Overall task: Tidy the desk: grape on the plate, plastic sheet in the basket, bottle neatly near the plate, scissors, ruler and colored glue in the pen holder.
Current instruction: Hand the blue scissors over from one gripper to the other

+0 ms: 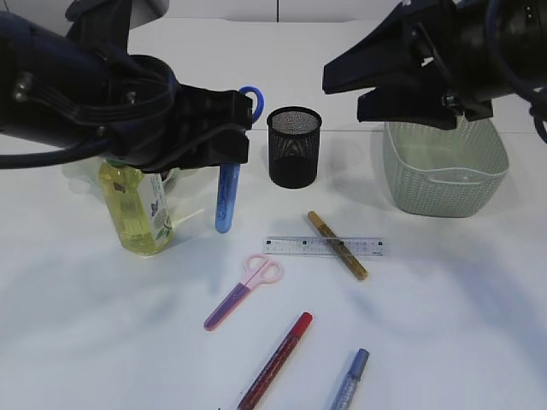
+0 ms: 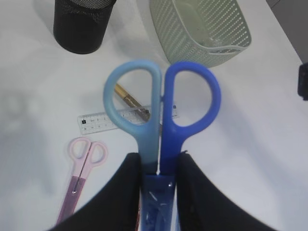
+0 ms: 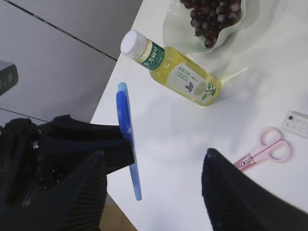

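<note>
Nearest the camera: a red pen (image 1: 276,359) and blue pen (image 1: 349,382), then pink scissors (image 1: 244,290) and the ruler (image 1: 323,246) with a gold glue stick (image 1: 337,245) across it. Further back, the left gripper (image 2: 159,192) is clamped on the blue scissors (image 2: 161,120) by the blades, fingers narrowly apart. Long axis is near vertical, tip pointing down below the fingers, handles above. The holder (image 1: 294,146) sits just beyond them. I'd lift, centre over the rim, keep them upright, then let go. The right gripper (image 3: 154,192) is wide open, holding nothing.
</note>
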Action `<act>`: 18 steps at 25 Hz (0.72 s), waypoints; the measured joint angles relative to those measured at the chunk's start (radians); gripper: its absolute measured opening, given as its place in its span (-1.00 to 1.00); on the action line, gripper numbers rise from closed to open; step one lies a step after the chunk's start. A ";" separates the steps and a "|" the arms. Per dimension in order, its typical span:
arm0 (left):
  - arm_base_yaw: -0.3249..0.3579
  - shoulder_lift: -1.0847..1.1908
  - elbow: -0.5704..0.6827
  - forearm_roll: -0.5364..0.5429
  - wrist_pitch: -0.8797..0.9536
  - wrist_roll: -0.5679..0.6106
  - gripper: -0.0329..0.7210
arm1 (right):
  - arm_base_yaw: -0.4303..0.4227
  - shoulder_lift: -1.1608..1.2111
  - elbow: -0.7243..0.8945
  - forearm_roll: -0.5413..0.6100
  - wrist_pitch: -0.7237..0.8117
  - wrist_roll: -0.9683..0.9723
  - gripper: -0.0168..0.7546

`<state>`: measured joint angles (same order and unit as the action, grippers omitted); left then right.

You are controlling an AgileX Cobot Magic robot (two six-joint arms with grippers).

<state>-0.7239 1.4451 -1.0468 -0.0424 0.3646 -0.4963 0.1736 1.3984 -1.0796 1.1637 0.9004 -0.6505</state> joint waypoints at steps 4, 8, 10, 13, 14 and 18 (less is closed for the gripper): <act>0.000 0.000 0.000 0.000 0.006 0.000 -0.47 | 0.000 0.022 0.000 0.062 -0.021 -0.039 0.31; 0.000 0.000 0.000 0.000 0.006 0.000 -0.47 | 0.021 0.058 -0.011 0.092 -0.032 -0.063 0.31; 0.000 0.000 0.000 0.000 0.006 0.000 -0.47 | 0.047 0.081 -0.035 0.092 -0.036 -0.066 0.31; 0.000 0.000 0.000 0.000 0.006 0.000 -0.47 | 0.083 0.104 -0.077 0.092 -0.051 -0.070 0.31; 0.000 0.000 0.000 0.000 0.006 0.000 -0.47 | 0.094 0.113 -0.089 0.092 -0.056 -0.070 0.31; 0.000 0.000 0.000 0.000 0.006 0.000 -0.47 | 0.110 0.145 -0.117 0.092 -0.069 -0.070 0.31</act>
<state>-0.7239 1.4451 -1.0468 -0.0424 0.3706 -0.4963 0.2839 1.5433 -1.1965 1.2557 0.8312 -0.7201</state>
